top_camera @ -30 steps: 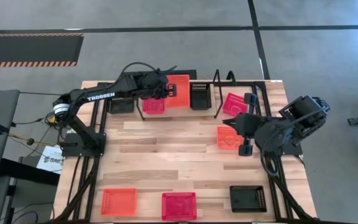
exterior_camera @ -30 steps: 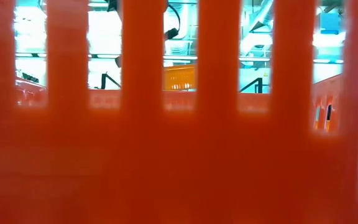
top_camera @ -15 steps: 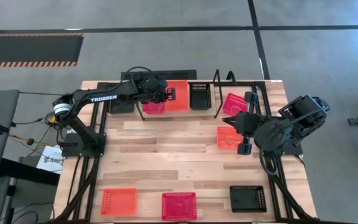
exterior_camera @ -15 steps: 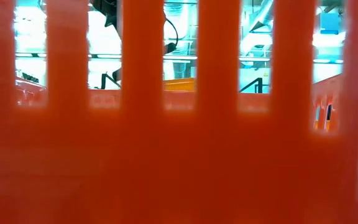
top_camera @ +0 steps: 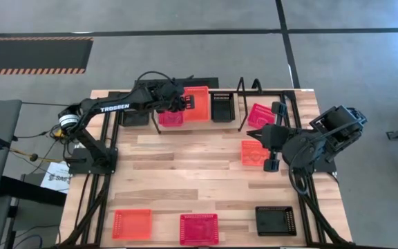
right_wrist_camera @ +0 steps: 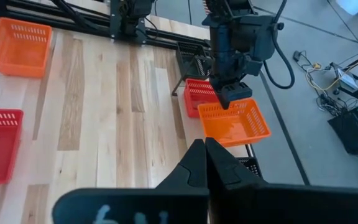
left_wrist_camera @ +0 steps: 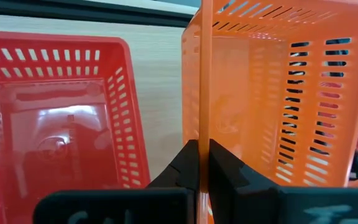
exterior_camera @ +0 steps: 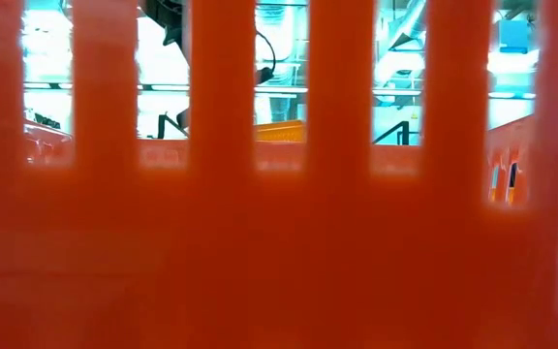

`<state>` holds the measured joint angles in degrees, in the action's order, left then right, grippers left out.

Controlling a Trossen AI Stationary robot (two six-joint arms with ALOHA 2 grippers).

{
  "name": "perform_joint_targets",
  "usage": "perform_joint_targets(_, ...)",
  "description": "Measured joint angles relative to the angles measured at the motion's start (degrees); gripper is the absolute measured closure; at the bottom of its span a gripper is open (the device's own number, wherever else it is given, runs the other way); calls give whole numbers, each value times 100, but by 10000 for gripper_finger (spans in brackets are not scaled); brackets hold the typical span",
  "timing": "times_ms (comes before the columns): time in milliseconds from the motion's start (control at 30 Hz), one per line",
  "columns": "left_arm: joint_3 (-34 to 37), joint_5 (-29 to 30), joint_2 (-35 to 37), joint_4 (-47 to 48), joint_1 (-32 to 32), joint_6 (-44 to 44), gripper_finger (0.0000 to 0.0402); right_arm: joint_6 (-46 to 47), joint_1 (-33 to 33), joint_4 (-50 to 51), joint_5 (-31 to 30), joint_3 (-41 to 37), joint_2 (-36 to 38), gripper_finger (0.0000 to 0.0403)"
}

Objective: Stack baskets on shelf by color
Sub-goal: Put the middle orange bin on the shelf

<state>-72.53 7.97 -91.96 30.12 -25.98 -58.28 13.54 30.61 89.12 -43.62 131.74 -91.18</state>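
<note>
While the wooden worktop (top_camera: 185, 173) is filling most of the high view, the shelf (top_camera: 251, 93) is sitting along its far edge, black rod loops rising toward the far right corner.

The left arm (top_camera: 109, 108) is reaching from the left edge along the far edge. Its left gripper (top_camera: 183, 102) is pinching the wall of an orange basket (top_camera: 197, 102) between closed fingers; the left wrist view is showing that thin wall (left_wrist_camera: 202, 93) clamped edge-on. From the right wrist view, this basket is hanging in the air, tilted, above the shelf.

The right arm (top_camera: 320, 142) is waiting near the right edge. Its right gripper (top_camera: 262, 142) is pointing toward the middle with its fingers pressed together on nothing.

Just beside the held basket, toward the left, a red basket (top_camera: 171, 117) is sitting on the shelf. A black basket (top_camera: 222, 106) is sitting on the shelf on the other side. A pink basket (top_camera: 260, 115) is lying askew toward the far right corner. Another orange basket (top_camera: 253, 153) is lying just beside the right gripper.

Along the near edge, three more are sitting well apart: an orange one (top_camera: 131, 223) toward the near left corner, a red one (top_camera: 199, 228) in the middle and a black one (top_camera: 276, 220) toward the near right corner.

An orange slotted wall (exterior_camera: 279, 242) is blocking almost all of the low view.
</note>
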Motion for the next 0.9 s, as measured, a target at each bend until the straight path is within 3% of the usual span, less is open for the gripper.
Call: perform_joint_targets(900, 45, -135, -257, -252, 16, 152, 401, -2, 0, -144, 0, 0, 2, 401)
